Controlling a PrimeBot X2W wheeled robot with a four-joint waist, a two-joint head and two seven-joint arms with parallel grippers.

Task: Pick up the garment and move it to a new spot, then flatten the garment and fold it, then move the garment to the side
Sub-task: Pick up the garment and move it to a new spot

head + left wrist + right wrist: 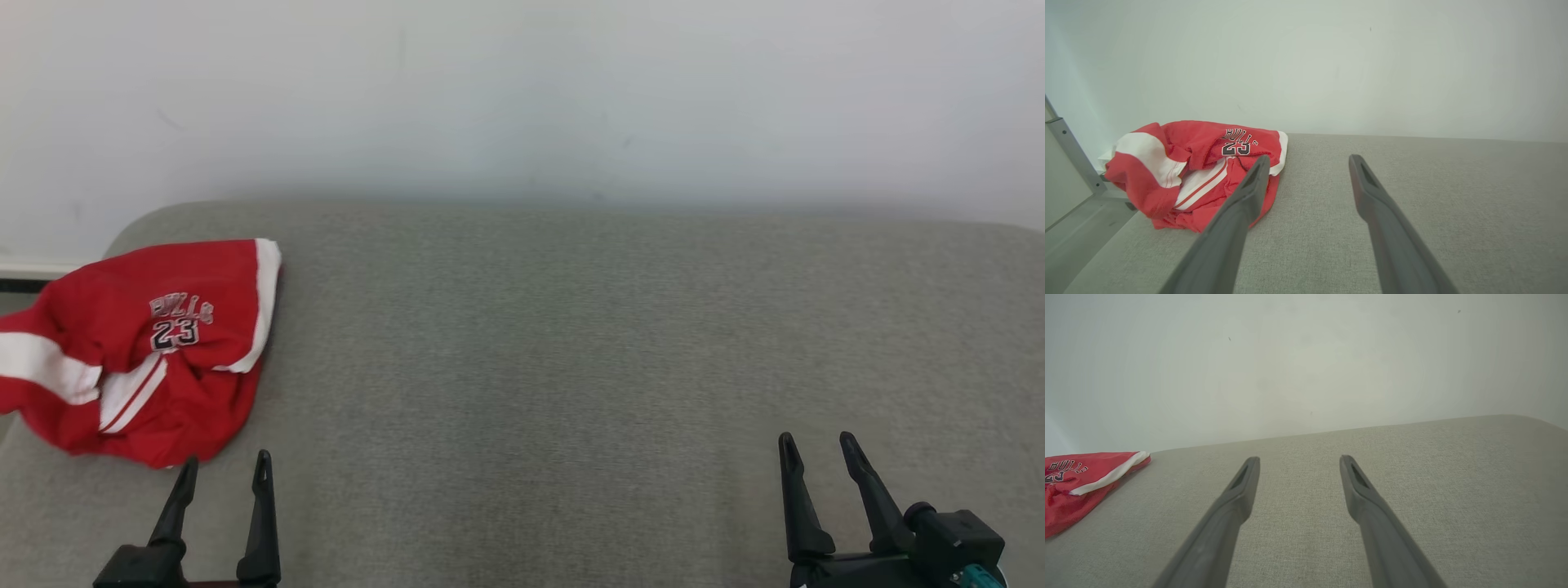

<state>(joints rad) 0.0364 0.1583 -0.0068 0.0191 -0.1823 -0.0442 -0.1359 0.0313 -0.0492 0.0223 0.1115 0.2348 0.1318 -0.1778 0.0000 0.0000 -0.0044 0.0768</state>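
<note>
Grey fabric surface [571, 343] against a white wall [522, 82] bears a crumpled red garment [139, 351]; both jaws gape empty.

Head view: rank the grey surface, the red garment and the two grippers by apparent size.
1. grey surface
2. red garment
3. left gripper and right gripper: fingers look alike, both cut off by the bottom edge, so unranked.

A grey fabric surface [571, 343] is backed by a white wall [522, 98]; a metal bar [1074, 153] is seen beyond its left end.
</note>
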